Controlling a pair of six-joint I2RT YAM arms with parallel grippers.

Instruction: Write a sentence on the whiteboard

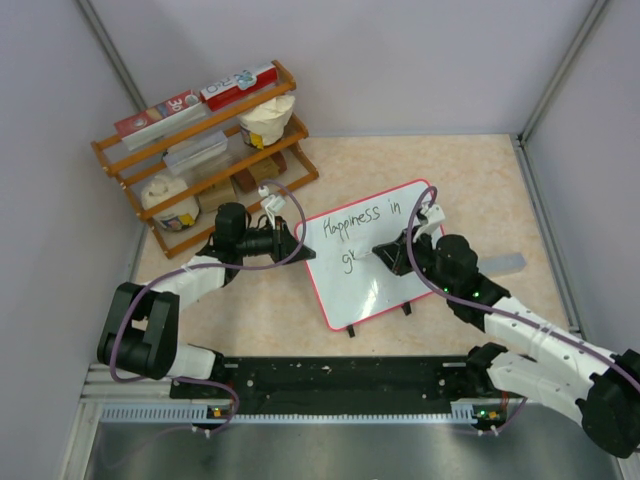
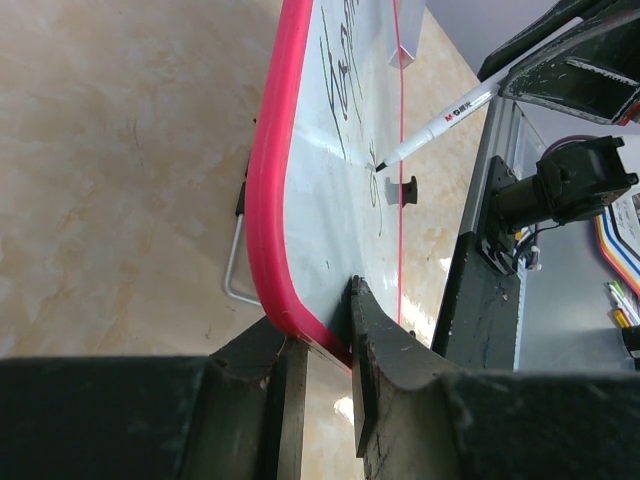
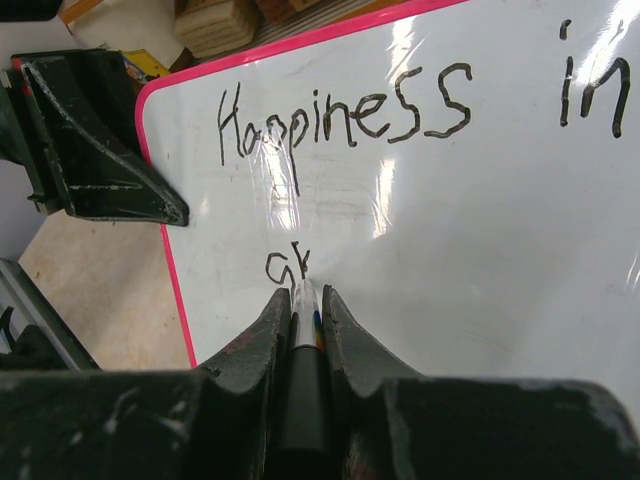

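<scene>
The whiteboard (image 1: pixel 375 285) with its red rim stands tilted on small black feet in the middle of the table. The sentence (image 1: pixel 362 218) reads "Happiness in" on the first line and "gr" on the second. My left gripper (image 1: pixel 297 244) is shut on the board's left rim (image 2: pixel 300 318), one finger on each face. My right gripper (image 1: pixel 383 254) is shut on a white marker (image 3: pixel 303 305) whose tip touches the board at the "r" (image 3: pixel 301 262). The marker (image 2: pixel 440 125) also shows in the left wrist view, tip on the board.
A wooden rack (image 1: pixel 205 150) with boxes and white cups stands at the back left. A grey bar (image 1: pixel 505 263) lies right of the board. Grey walls close the table on three sides. A black rail (image 1: pixel 340 375) runs along the near edge.
</scene>
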